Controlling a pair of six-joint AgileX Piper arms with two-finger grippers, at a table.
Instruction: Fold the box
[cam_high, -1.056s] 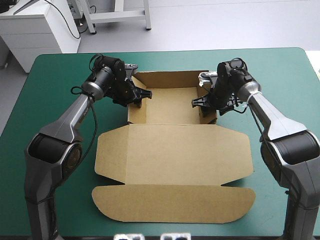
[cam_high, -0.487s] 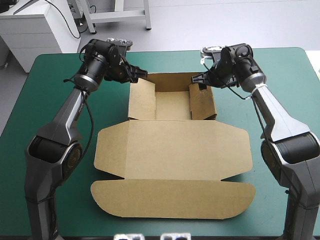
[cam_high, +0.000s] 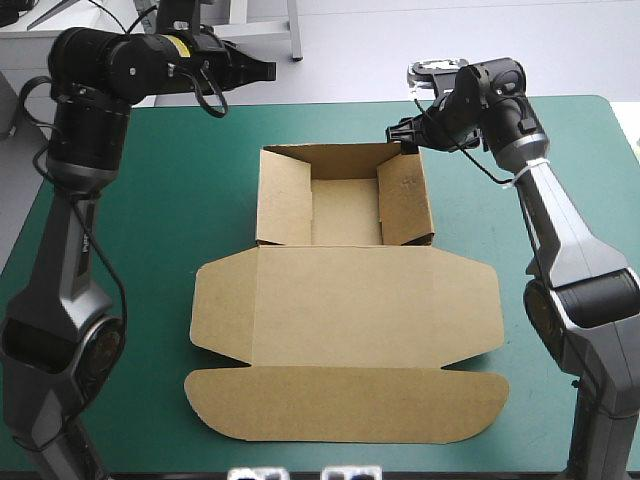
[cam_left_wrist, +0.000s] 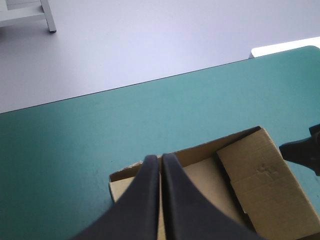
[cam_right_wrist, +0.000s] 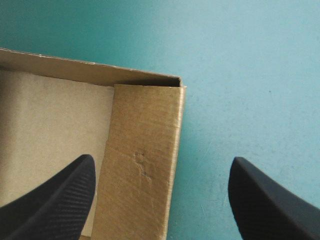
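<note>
The brown box (cam_high: 345, 215) lies mid-table as an open tray with its far wall and both side walls raised. Its lid (cam_high: 345, 310) and front flap (cam_high: 345, 405) lie flat toward the near edge. My left gripper (cam_high: 268, 70) is shut and empty, raised high beyond the tray's far left corner. From the left wrist view (cam_left_wrist: 160, 158) the fingers meet in one arch above the box (cam_left_wrist: 257, 172). My right gripper (cam_high: 403, 135) hovers open over the tray's far right corner. In the right wrist view (cam_right_wrist: 161, 161) its fingers straddle the right side wall (cam_right_wrist: 145, 145) without touching it.
Teal-green cover (cam_high: 130, 230) shows bare on both sides of the box and beyond its far wall. The right gripper's black finger (cam_left_wrist: 300, 150) shows at the edge of the left wrist view, beside the tray.
My left arm has lifted up and back from the tray's left wall, and its fingers have shut. The right gripper rose from inside the tray to above its far right corner.
</note>
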